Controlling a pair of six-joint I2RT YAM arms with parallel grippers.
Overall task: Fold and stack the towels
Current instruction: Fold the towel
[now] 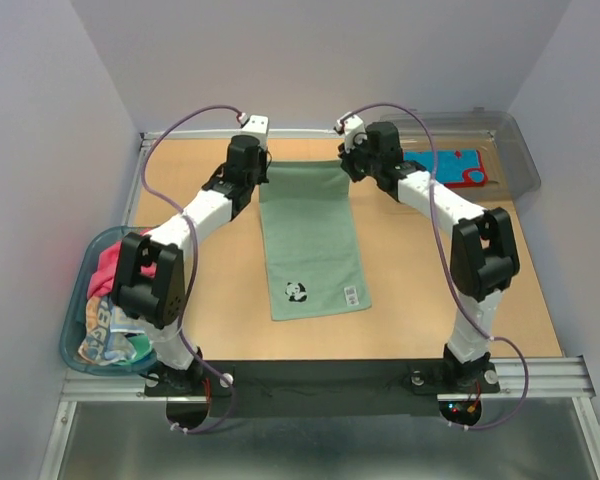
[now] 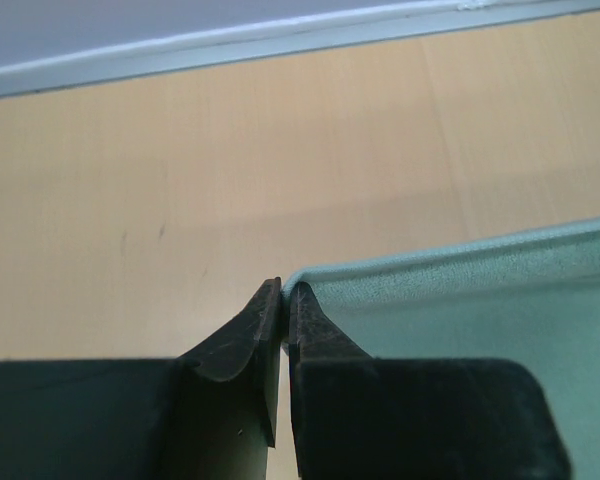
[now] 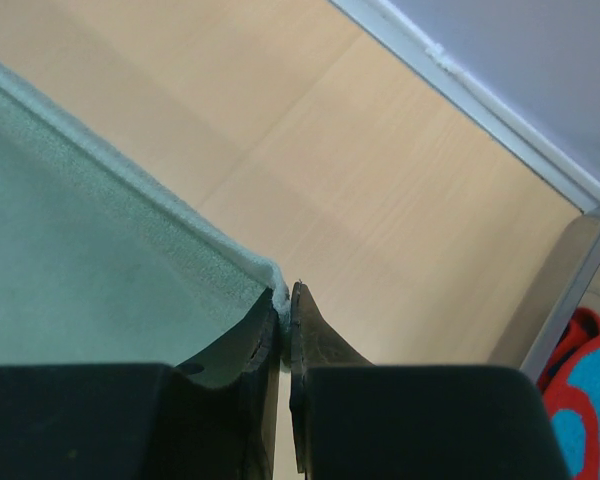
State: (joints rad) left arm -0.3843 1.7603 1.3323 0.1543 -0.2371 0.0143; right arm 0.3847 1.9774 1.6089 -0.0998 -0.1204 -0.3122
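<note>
Two far corners of the teal towel (image 1: 313, 240) are pinched. The left fingers (image 2: 242, 340) are closed tight on its far-left corner, and the right fingers (image 3: 325, 340) are closed tight on its far-right corner, with cloth showing at each tip. The towel is spread lengthwise on the tan worktop (image 1: 430, 300). Its near end lies flat and carries a small panda print (image 1: 296, 291) and a little label (image 1: 349, 295). Left of the towel, at the worktop's edge, a blue-rimmed tub (image 1: 68, 330) holds a heap of more towels, with a pink one (image 1: 108, 268) beside a lettered striped one (image 1: 105, 338). Right of the towel's far end, a clear grey bin (image 1: 520, 170) holds a blue and red cloth (image 1: 458, 166).
</note>
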